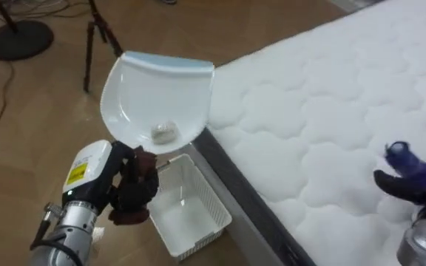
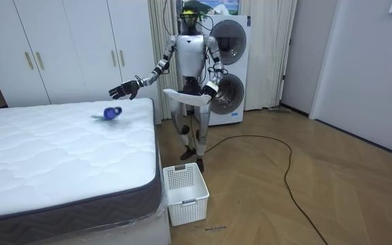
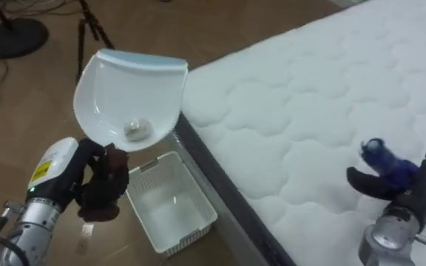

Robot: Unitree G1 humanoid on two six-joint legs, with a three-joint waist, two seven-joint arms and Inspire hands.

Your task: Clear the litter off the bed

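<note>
— Looking through the left eye first: the left hand (image 1: 133,185) curls its fingers round a white dustpan (image 1: 157,92) with a small wad (image 1: 163,133) inside. A basket (image 1: 187,214) sits on the floor beside the bed (image 1: 331,96).
— From the room?
— It stands at the bed's far corner, right hand (image 2: 124,89) spread open.
— Right eye?
— That hand hovers near a blue thing (image 3: 379,154) on the bed.

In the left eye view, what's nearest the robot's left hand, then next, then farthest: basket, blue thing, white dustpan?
1. The white dustpan: held in the left hand.
2. The basket: on the floor just beside that hand.
3. The blue thing: far right, on the bed.
</note>
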